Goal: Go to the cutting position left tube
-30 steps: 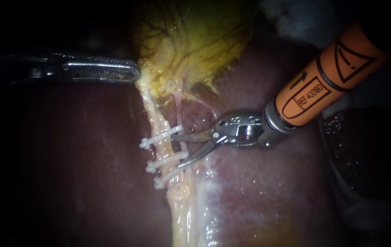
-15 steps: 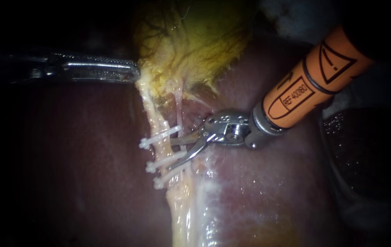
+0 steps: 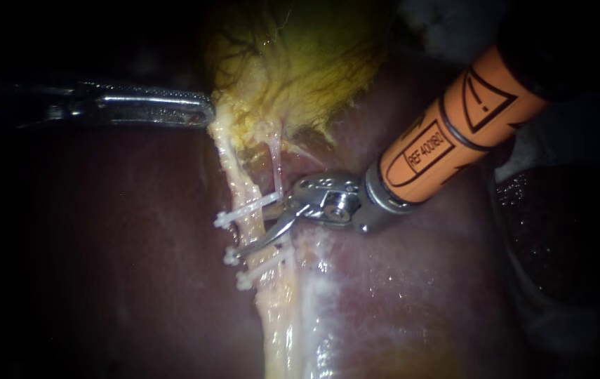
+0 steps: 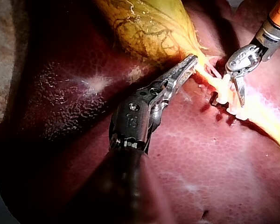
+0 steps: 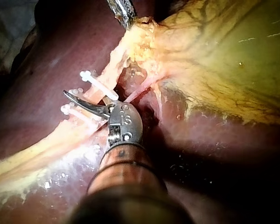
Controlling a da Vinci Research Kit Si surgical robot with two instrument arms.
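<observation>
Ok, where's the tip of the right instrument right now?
In the endoscope view the right instrument enters from upper right, its tip at the pale left tube, between the top clip and the middle clip.

Light pools centrally, corners sink into black, wet glare on the liver [image 3: 377, 281], left instrument [image 3: 201, 111] shadowed.

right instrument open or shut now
Open: the right instrument shows a gap between its blades in the endoscope view, straddling the clipped tube.
</observation>
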